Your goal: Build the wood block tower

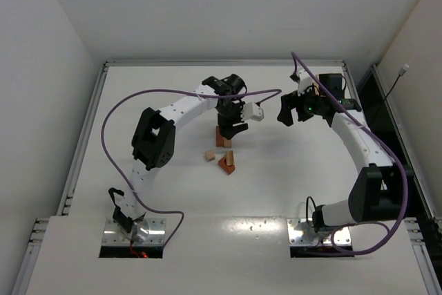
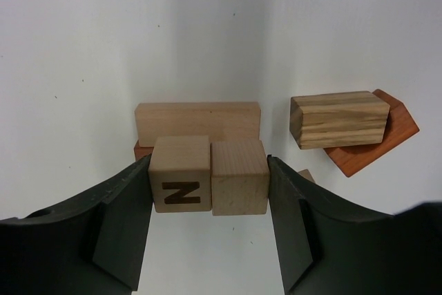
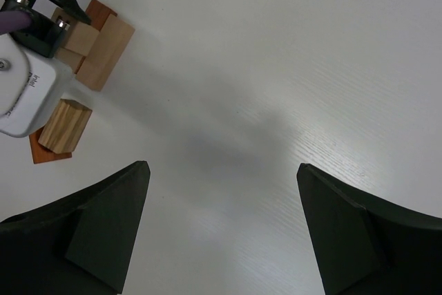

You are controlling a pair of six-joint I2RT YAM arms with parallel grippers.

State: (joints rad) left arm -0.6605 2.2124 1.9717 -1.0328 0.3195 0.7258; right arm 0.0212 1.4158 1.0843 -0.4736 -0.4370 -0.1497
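Note:
My left gripper is shut on two light cubes held side by side, one marked N and one plain; each jaw presses an outer face. Behind and below them a tan bar lies over a reddish block. From above, the left gripper hangs over this stack at mid-table. My right gripper hovers open to the stack's right, and its fingers have only bare table between them.
A striped tan block rests on a reddish block in front of the stack, the pair also visible from above. A small loose cube lies beside them. The table's raised rim runs along the far and side edges.

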